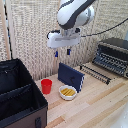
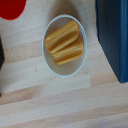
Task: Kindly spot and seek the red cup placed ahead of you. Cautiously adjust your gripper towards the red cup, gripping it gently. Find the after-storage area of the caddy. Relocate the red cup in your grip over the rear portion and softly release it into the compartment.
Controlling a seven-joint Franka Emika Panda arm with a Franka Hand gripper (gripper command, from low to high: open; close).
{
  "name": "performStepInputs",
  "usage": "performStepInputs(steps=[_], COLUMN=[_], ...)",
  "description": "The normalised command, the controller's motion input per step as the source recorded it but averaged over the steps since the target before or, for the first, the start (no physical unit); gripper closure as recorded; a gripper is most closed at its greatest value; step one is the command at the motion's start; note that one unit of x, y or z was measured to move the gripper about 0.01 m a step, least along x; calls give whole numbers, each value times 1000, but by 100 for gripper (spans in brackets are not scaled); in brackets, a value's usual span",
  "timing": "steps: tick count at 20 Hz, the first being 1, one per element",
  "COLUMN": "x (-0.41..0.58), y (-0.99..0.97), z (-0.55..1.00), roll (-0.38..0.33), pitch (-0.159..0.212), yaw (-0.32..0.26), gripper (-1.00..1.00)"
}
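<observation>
- Exterior view: a white robot arm hangs above a light wooden tabletop [image 1: 95, 102], its claw [image 1: 62, 52] high up, fingers parted, holding nothing.
- A red cup [image 1: 46, 86] stands upright on the tabletop, just beside a black caddy [image 1: 17, 95] on the exterior view's left.
- Near the cup sits a white bowl [image 1: 68, 92] of yellow pieces, before an upright dark-blue box [image 1: 70, 76].
- Wrist view: the bowl fills the centre.

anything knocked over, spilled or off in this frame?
Nothing stands out. The red cup stands upright on the table beside the caddy. The white bowl sits level with its yellow contents inside. The dark-blue box stands on edge behind it. The gripper hangs above, holding nothing.
</observation>
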Motion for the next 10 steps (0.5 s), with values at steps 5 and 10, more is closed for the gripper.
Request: performStepInputs(steps=[5, 10], x=[113, 155], y=[283, 241], z=[-290, -267], roll=[-47, -44], pitch=[141, 99], yaw=[41, 42], gripper=[-100, -100])
